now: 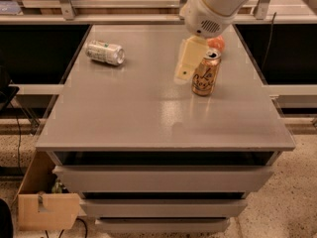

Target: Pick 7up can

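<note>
The 7up can (105, 52), silvery-white with green markings, lies on its side at the far left of the grey table (148, 113), its shiny end facing right. My gripper (185, 72) hangs from the white arm (213, 6) above the table's middle-right. It is just left of an upright gold-orange can (205, 73) and well to the right of the 7up can. It holds nothing that I can see.
A small orange object (217, 43) sits behind the gold can, partly hidden. Drawers (163, 178) run under the tabletop. A cardboard box (47, 209) stands on the floor at the lower left. Metal rails and shelving line the back.
</note>
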You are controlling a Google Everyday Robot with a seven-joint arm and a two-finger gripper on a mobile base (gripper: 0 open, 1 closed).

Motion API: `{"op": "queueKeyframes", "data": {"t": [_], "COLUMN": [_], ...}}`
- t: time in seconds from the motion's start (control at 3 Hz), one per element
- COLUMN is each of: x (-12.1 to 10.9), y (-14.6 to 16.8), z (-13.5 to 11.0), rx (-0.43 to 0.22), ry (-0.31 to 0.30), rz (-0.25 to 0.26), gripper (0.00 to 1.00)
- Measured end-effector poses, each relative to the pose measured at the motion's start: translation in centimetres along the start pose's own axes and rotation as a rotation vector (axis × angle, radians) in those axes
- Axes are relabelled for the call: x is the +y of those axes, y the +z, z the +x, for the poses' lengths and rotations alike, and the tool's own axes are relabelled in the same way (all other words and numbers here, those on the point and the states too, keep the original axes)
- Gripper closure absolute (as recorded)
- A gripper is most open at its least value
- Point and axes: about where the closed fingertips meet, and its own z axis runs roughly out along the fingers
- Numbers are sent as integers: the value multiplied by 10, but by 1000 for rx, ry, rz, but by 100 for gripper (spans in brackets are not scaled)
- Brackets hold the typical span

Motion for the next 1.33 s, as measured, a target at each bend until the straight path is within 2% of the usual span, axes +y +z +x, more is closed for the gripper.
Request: {"op": "queueKeyframes", "data": {"t": [0.33, 0.67, 1.0, 1.33], "x": [-20, -36, -44, -44], "y": [32, 56, 93, 93], "z": [-30, -60, -86, -87], "rx": [-98, -172, -241, -241], "ry": [-15, -37, -44, -44], "rz": [28, 33, 15, 15], "gripper": [0, 0, 0, 0]}}
